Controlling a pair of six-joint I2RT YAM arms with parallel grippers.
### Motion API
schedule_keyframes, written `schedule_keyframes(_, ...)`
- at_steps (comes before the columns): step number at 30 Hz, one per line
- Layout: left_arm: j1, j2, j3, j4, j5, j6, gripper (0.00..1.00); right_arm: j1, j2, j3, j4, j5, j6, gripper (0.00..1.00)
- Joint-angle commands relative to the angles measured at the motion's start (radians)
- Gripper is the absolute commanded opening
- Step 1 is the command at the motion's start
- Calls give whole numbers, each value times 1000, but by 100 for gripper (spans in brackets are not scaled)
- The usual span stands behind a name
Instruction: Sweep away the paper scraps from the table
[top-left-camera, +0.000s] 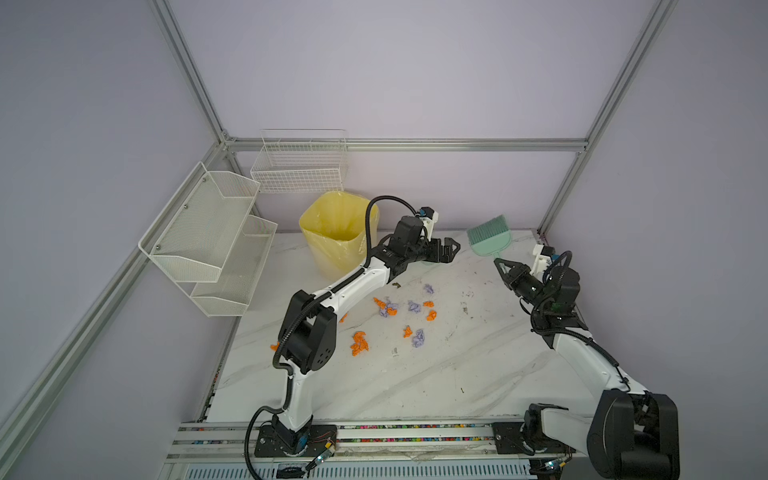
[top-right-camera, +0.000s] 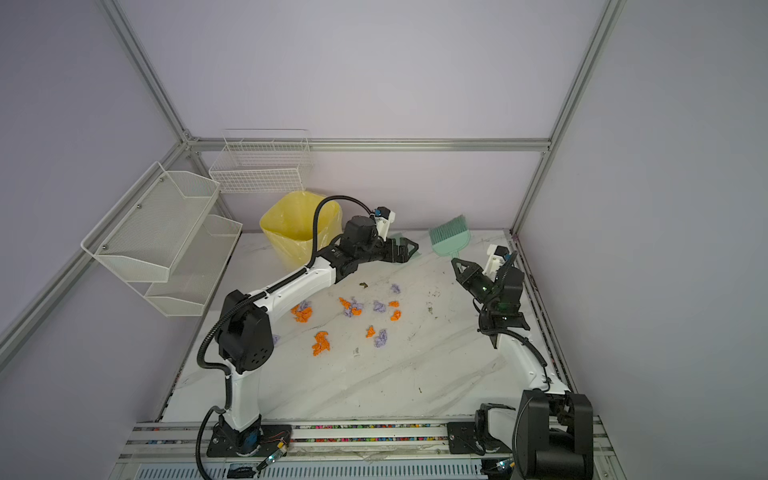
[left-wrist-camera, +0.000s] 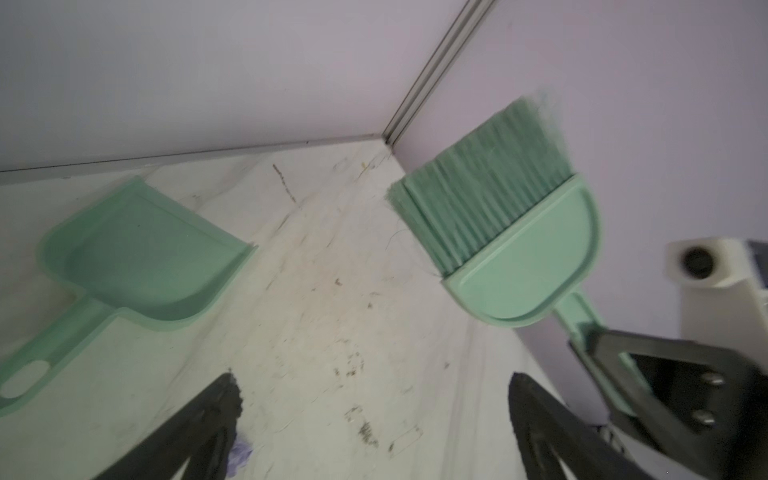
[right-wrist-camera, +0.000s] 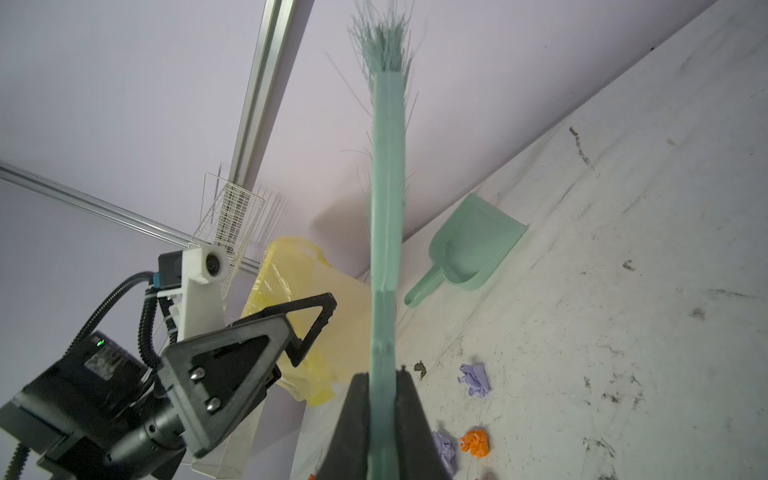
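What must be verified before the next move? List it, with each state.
1. Right claw shut on brush handle: ok.
2. Left claw open and empty: ok.
3. Dustpan lying free on table, near left claw: ok.
4. Bristles turned toward paper scraps: not ok, they point away.
5. Bin upright and open: ok.

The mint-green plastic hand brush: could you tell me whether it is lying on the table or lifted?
Lifted: the right gripper is shut on the mint-green plastic hand brush, its bristles up, off the white marble-look table.
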Motion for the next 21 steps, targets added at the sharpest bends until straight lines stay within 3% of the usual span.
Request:
schedule_keyframes(1, 9, 129, 287, -361, -80, 326, 100, -5, -47, 26, -85, 37, -77, 0)
schedule_keyframes(6, 39, 211, 383, -403, -157, 422, 100, -6, -49, 12, -95, 40, -85, 0)
schedule_keyframes(11, 109, 232, 380, -406, -119, 430, 100, -6, -41, 24, -139, 43, -127, 0)
schedule_keyframes(21, 110, 324, 451, -398, -245, 613, 100, -6, -35, -4, -160, 45, -173, 0)
